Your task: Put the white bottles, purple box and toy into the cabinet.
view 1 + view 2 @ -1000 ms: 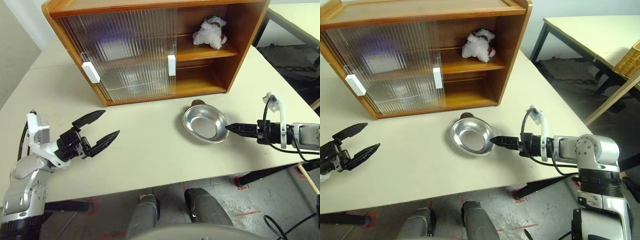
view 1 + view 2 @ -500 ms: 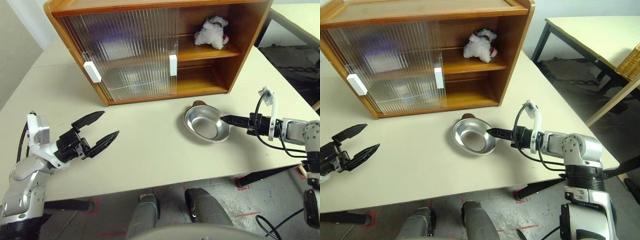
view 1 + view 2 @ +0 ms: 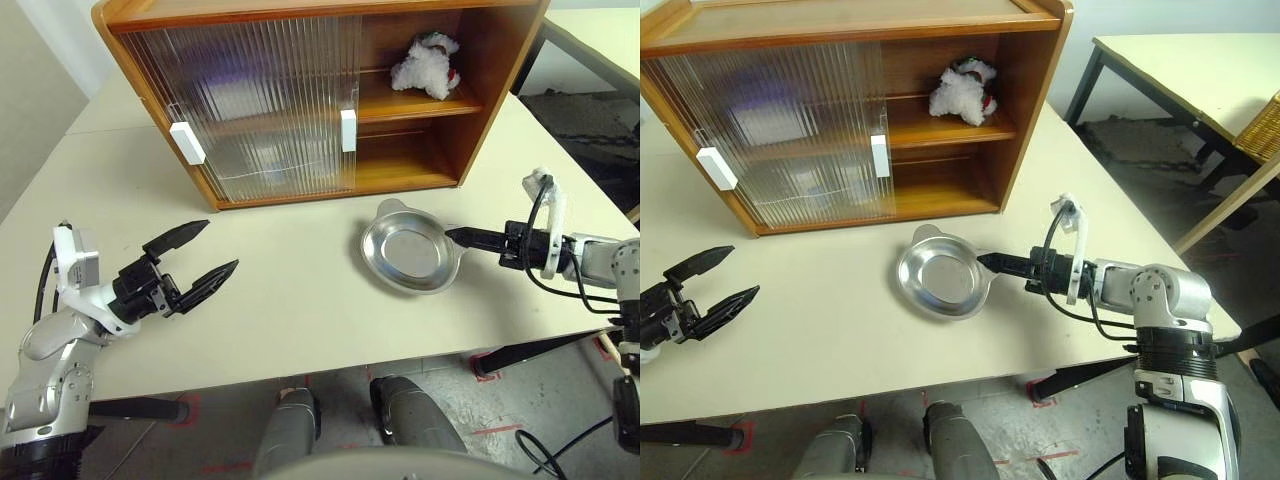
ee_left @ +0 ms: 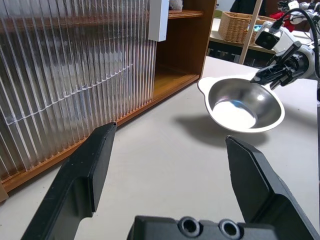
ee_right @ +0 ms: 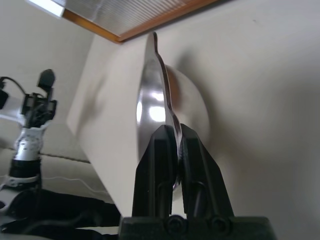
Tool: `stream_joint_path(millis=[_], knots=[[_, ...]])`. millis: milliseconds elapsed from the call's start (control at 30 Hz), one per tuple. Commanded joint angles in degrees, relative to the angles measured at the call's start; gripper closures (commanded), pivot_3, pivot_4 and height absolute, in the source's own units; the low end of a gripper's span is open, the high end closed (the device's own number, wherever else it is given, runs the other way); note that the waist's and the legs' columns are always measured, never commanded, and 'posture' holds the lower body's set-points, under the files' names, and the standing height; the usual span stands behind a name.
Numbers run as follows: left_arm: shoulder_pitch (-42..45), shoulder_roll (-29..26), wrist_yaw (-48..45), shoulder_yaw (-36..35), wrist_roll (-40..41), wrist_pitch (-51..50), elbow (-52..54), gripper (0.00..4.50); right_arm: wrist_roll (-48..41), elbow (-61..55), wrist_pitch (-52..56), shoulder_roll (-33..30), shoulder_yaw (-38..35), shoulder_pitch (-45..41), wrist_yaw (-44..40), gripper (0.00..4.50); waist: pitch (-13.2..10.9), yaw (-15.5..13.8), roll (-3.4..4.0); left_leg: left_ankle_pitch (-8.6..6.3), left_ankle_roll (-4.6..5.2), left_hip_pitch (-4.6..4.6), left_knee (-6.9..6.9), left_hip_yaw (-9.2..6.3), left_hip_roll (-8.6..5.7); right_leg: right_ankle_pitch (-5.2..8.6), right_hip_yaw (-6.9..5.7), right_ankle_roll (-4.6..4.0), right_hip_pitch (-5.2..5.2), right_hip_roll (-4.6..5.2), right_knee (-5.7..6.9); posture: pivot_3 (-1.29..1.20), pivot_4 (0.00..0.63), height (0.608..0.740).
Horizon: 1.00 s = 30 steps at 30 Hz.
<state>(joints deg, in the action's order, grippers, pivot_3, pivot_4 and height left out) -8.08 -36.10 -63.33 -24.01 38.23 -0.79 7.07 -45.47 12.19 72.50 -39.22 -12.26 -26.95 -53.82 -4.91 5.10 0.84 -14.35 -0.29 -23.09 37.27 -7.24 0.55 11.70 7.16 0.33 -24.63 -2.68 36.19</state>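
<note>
Lifted now, one steel bowl (image 3: 410, 257); one toy (image 3: 424, 65), seemingly, shelved.

Left pincer (image 3: 205, 262) spread wide — right pincer (image 3: 452, 236) pinched closed, arm level.

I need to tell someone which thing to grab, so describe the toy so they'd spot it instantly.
Look at the wooden cabinet at the back of the table. On the upper shelf of its open right side sits the toy, a fluffy white plush with red and green trim, the shelf's one soft thing.
</note>
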Motion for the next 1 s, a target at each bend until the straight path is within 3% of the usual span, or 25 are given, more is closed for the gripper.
stream_joint_path(millis=[33, 133, 567, 800, 1000], knots=[[0.0, -0.1, -0.3, -0.2, -0.2, 0.4, -0.1, 0.00, -0.8, 3.7, 0.9, 1.4, -3.8, -2.1, 3.4, 4.50, 0.0, 0.0, 0.00, 0.00, 0.00, 0.00, 0.00, 0.00, 0.00, 0.00, 0.00, 0.00, 0.00, 0.00, 0.00, -0.15, 0.114, 0.740], [0.2, 0.0, -0.5, -0.2, -0.4, 0.8, -0.7, 0.00, -1.8, 9.1, -1.7, 5.9, -9.9, -7.0, 9.4, 4.50, 0.0, 0.2, 0.03, 0.00, 0.01, 0.03, 0.05, 0.01, 0.01, -0.07, 0.02, -0.08, -0.01, 0.00, 0.03, -0.15, 0.113, 0.740], [0.4, -0.4, -1.2, -0.3, -0.5, 1.1, -1.3, 0.00, -5.9, 13.8, -1.7, 17.6, -22.1, -15.0, 24.5, 4.50, 0.0, 0.3, 0.03, 0.02, 0.04, 0.02, -0.11, 0.00, 0.13, -0.46, 0.03, -0.68, -0.17, -0.02, 0.04, -0.15, 0.109, 0.740], [1.0, -0.4, -1.2, -0.1, -0.6, 1.0, -1.4, 0.00, -5.9, 15.2, -4.1, 20.6, -23.0, -17.0, 28.2, 4.50, 0.0, 0.3, 0.04, 0.02, 0.05, 0.03, -0.18, -0.02, 0.14, -0.48, 0.01, -0.74, -0.18, -0.02, 0.04, -0.15, 0.108, 0.740], [0.3, -0.5, -1.2, -0.6, -0.5, 1.2, -1.1, 0.00, -1.5, 18.5, -15.2, 24.6, -20.5, -18.7, 31.3, 4.50, 0.0, 0.6, 0.04, 0.02, 0.06, 0.06, -0.20, -0.01, 0.15, -0.53, 0.00, -0.79, -0.21, -0.01, 0.05, -0.13, 0.102, 0.740]])
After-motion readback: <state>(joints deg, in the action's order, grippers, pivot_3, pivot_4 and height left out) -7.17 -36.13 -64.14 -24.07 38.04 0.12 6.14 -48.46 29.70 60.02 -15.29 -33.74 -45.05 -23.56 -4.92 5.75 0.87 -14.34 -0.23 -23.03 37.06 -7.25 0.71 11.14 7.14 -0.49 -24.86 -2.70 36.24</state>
